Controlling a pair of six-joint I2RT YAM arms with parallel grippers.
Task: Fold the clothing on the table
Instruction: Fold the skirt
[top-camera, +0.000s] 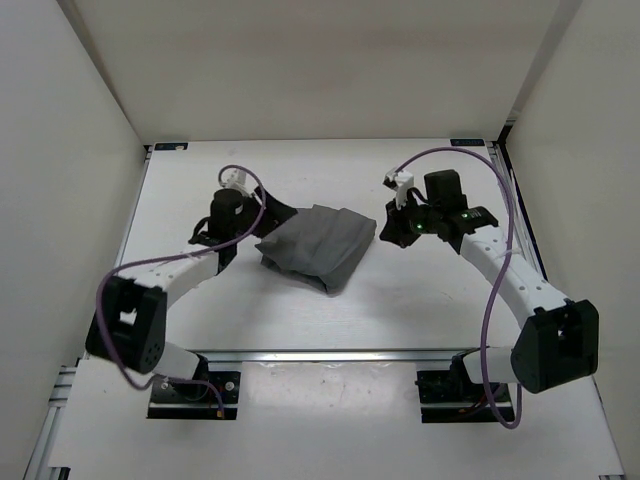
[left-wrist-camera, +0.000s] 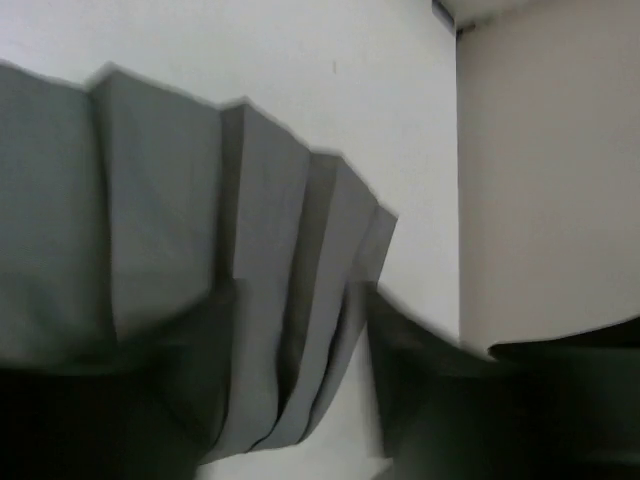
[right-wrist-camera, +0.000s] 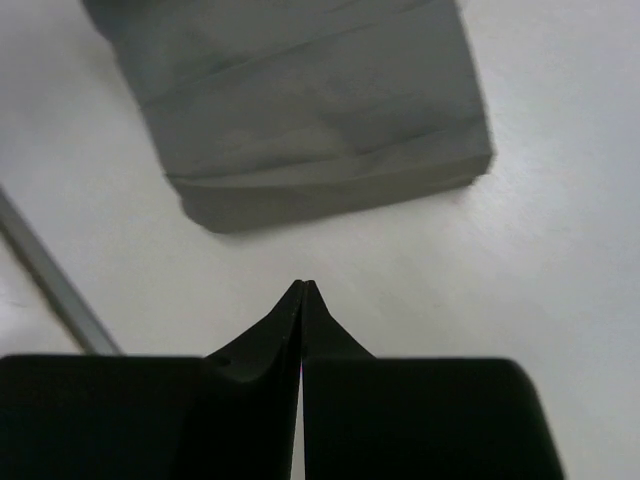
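Observation:
The clothing (top-camera: 318, 248) is a grey pleated garment lying folded into a compact block in the middle of the white table (top-camera: 420, 300). My left gripper (top-camera: 283, 215) is at its left edge. In the left wrist view, clear pleats (left-wrist-camera: 180, 220) fill the left and middle of the frame, and the garment's edge lies between the two dark fingers (left-wrist-camera: 470, 400), which stand well apart without pinching it. My right gripper (top-camera: 388, 228) hovers just right of the clothing, not touching it. Its fingertips (right-wrist-camera: 303, 288) are pressed together with nothing between them, and the clothing (right-wrist-camera: 310, 110) lies a short way ahead.
White walls (top-camera: 80, 150) close in the table on the left, back and right; one wall (left-wrist-camera: 550, 180) is near the left gripper. A metal rail (top-camera: 330, 355) runs along the near edge and also shows as a rail (right-wrist-camera: 50, 290) in the right wrist view. Purple cables (top-camera: 490, 300) loop along both arms.

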